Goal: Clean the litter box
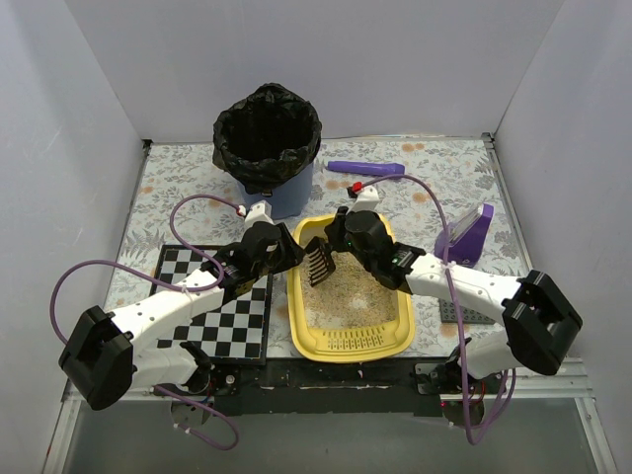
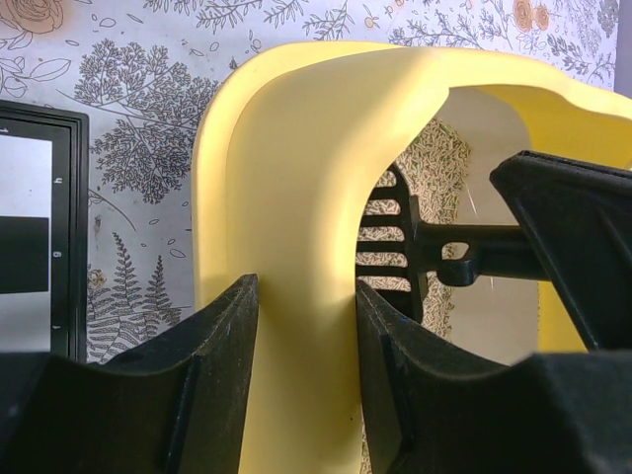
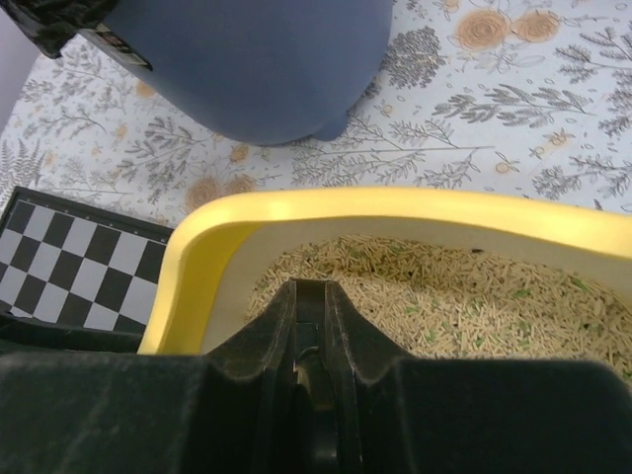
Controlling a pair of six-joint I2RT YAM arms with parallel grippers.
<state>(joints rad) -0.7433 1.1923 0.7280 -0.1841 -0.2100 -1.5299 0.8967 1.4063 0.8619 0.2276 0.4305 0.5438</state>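
Note:
The yellow litter box point(image 1: 354, 342) lies in the middle of the table, with beige litter point(image 1: 348, 288) inside and a slotted strip at its near end. My left gripper point(image 1: 289, 259) is shut on its far left rim; in the left wrist view the rim point(image 2: 296, 197) fills the gap between my fingers point(image 2: 222, 346). My right gripper point(image 1: 339, 247) is shut on the handle of a black slotted scoop point(image 1: 319, 262), held over the far left litter. The scoop also shows in the left wrist view point(image 2: 393, 247). The right wrist view shows the handle point(image 3: 316, 316) between my fingers, above the litter point(image 3: 454, 286).
A blue bin with a black bag point(image 1: 269, 138) stands just beyond the box and shows in the right wrist view point(image 3: 247, 59). A checkerboard point(image 1: 222, 301) lies to the left of the box. A purple tool point(image 1: 365, 169) lies beyond the box, and a purple stand point(image 1: 466, 235) is at the right.

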